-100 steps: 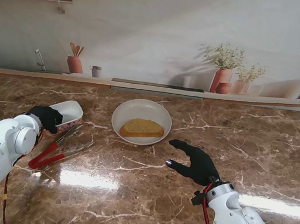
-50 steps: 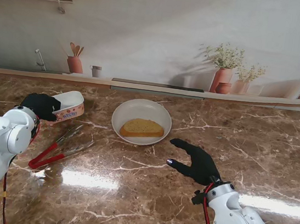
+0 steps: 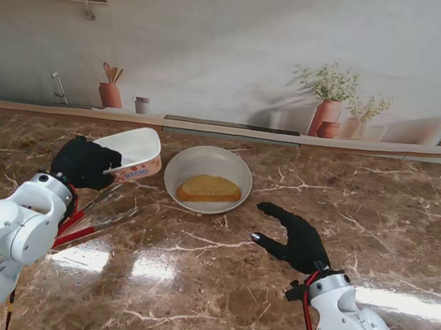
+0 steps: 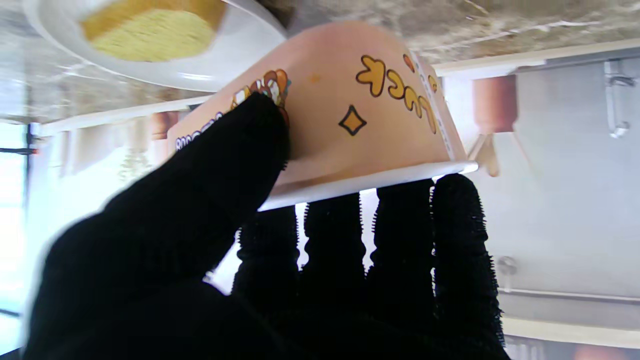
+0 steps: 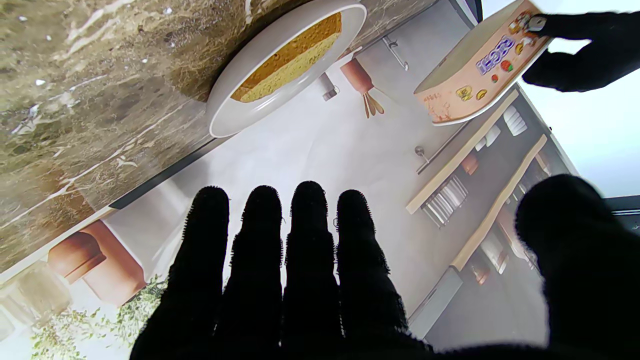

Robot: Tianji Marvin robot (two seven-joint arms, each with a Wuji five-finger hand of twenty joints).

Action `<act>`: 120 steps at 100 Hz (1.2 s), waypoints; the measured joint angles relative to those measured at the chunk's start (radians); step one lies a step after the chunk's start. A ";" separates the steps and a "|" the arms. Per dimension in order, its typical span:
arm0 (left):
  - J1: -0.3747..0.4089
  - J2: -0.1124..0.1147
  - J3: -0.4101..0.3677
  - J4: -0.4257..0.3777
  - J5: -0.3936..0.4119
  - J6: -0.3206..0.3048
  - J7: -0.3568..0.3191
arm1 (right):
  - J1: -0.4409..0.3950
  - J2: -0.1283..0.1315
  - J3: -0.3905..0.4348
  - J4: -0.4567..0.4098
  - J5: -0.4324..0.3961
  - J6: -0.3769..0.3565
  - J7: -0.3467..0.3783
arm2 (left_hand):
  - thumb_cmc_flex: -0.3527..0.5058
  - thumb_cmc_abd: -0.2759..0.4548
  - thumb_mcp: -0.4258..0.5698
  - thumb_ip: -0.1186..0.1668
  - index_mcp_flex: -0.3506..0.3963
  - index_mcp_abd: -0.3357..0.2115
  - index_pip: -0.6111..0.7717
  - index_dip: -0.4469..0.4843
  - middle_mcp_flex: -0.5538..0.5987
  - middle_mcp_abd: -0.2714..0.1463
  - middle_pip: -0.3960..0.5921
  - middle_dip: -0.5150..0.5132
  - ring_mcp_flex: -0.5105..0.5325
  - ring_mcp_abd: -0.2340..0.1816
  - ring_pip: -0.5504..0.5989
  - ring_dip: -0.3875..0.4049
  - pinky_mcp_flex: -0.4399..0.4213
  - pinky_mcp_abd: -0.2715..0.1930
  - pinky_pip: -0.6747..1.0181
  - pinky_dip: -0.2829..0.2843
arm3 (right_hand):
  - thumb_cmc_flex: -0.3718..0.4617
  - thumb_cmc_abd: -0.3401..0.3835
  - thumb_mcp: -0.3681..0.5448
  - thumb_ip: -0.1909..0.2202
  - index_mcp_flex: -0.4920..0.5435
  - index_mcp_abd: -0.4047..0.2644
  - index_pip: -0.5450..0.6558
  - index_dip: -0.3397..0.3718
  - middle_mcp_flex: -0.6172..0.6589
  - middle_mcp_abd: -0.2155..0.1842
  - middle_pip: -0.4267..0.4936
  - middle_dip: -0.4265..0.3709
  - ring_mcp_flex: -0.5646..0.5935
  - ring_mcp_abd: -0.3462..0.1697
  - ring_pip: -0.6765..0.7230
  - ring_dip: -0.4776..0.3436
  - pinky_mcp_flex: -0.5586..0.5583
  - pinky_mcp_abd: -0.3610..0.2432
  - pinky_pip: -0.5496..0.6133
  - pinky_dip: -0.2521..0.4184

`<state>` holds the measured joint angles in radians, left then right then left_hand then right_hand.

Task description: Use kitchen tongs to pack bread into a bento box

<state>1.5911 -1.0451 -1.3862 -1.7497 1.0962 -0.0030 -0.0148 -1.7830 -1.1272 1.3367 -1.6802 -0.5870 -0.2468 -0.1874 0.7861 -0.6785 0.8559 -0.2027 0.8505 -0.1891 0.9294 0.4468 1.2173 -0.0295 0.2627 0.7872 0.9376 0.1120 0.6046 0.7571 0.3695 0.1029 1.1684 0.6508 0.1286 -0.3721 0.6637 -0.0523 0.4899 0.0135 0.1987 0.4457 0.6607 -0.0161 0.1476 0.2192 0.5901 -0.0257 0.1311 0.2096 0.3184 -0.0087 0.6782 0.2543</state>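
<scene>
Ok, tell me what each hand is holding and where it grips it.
The left hand holds the bento box by its rim, thumb on the outer wall, fingers inside. The right hand holds nothing.

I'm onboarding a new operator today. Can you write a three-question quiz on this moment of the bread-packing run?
1. True or false: the bento box rests flat on the table.
2. Which robot hand holds nothing? A) left robot hand B) right robot hand
3. Fill in: the bread lies on the white ____.

Key:
1. False. The left robot hand holds it lifted and tilted, beside the plate.
2. B. Its fingers are spread apart, on my side of the plate. The tongs lie on the table, ungrasped.
3. plate.
</scene>
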 measured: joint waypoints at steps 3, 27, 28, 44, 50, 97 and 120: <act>0.021 -0.001 0.001 -0.021 0.004 -0.008 -0.002 | -0.001 -0.001 0.002 0.000 0.000 0.000 -0.002 | 0.000 0.000 0.000 0.000 0.000 0.001 0.000 0.000 0.000 0.000 0.000 0.000 0.000 0.000 0.000 0.000 0.004 0.000 0.000 0.000 | 0.000 0.000 0.000 0.000 0.000 0.000 0.000 0.000 0.000 0.000 0.000 0.000 0.000 0.000 0.000 0.000 0.000 0.000 0.000 0.000; 0.164 -0.005 0.029 -0.131 0.062 -0.063 0.057 | -0.008 -0.003 0.009 -0.001 -0.001 -0.003 -0.022 | 0.000 -0.004 0.001 0.000 0.011 0.003 -0.009 0.000 0.000 0.000 -0.001 0.000 0.000 0.000 0.000 0.000 0.005 0.000 0.000 0.000 | 0.000 0.000 0.000 0.000 0.000 0.000 0.000 0.000 0.000 0.000 0.000 0.000 0.000 0.000 0.000 0.000 0.000 0.001 0.000 0.000; 0.169 -0.005 0.031 -0.133 0.062 -0.065 0.059 | -0.008 -0.003 0.009 -0.001 -0.001 -0.004 -0.023 | 0.000 -0.004 0.001 0.000 0.011 0.003 -0.009 0.000 0.000 0.000 -0.001 0.000 0.000 0.000 0.000 0.000 0.005 0.000 0.000 0.000 | 0.000 0.000 0.000 0.000 0.000 0.000 0.000 0.000 0.000 0.000 0.000 0.000 0.000 0.000 0.000 0.000 0.000 0.001 0.000 0.000; 0.226 -0.003 0.075 -0.158 0.076 -0.102 0.066 | -0.007 -0.005 0.008 0.003 0.000 -0.008 -0.029 | 0.000 -0.009 0.010 0.000 0.014 0.004 -0.010 -0.001 0.000 0.000 -0.002 0.000 0.000 0.000 0.000 0.000 0.005 0.001 0.001 0.000 | 0.000 0.000 0.000 0.000 0.000 0.000 0.000 0.000 0.000 0.000 0.000 0.000 0.000 0.000 0.000 0.000 0.000 0.008 0.000 0.000; 0.242 -0.002 0.091 -0.162 0.083 -0.115 0.068 | -0.006 -0.005 0.007 0.005 0.002 -0.009 -0.030 | 0.000 -0.009 0.010 0.000 0.014 0.004 -0.010 -0.001 0.000 0.000 -0.004 0.000 0.000 0.000 0.000 0.000 0.006 0.001 0.001 0.000 | 0.000 0.000 0.000 0.000 0.000 0.000 0.000 0.000 0.000 0.000 0.000 0.000 0.000 0.000 0.000 0.000 0.000 0.008 0.000 0.000; 0.253 0.019 0.234 -0.106 0.152 -0.183 0.090 | 0.006 -0.008 -0.007 0.012 0.007 -0.007 -0.037 | -0.011 -0.010 0.012 0.000 0.016 0.004 -0.010 -0.006 0.000 -0.001 -0.011 0.000 0.001 0.000 0.001 0.000 0.016 0.009 0.021 0.000 | 0.000 0.000 0.000 0.000 0.000 0.000 0.000 0.000 0.000 0.000 0.000 0.000 0.000 0.000 0.000 0.000 0.000 0.008 0.000 0.000; 0.198 0.023 0.308 -0.033 0.127 -0.162 0.098 | 0.002 -0.010 0.000 0.012 0.007 -0.004 -0.042 | -0.011 -0.010 0.012 0.000 0.017 0.004 -0.010 -0.029 0.000 -0.001 -0.011 0.000 0.011 0.000 0.006 0.000 0.018 0.010 0.051 0.016 | 0.000 0.000 0.000 0.000 0.000 0.000 0.000 0.000 0.000 0.000 0.000 0.000 0.000 0.000 0.000 0.000 0.000 0.008 0.000 0.000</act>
<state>1.7891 -1.0221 -1.0787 -1.7832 1.2235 -0.1646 0.0829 -1.7815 -1.1368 1.3371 -1.6678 -0.5803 -0.2511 -0.2294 0.7755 -0.6881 0.8680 -0.2029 0.8673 -0.1852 0.9190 0.4181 1.2174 -0.0302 0.2520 0.7872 0.9485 0.1120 0.6103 0.7571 0.3871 0.1127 1.2191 0.6668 0.1286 -0.3718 0.6636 -0.0523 0.4902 0.0135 0.1989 0.4457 0.6607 -0.0161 0.1476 0.2192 0.5901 -0.0256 0.1312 0.2097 0.3184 -0.0005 0.6784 0.2542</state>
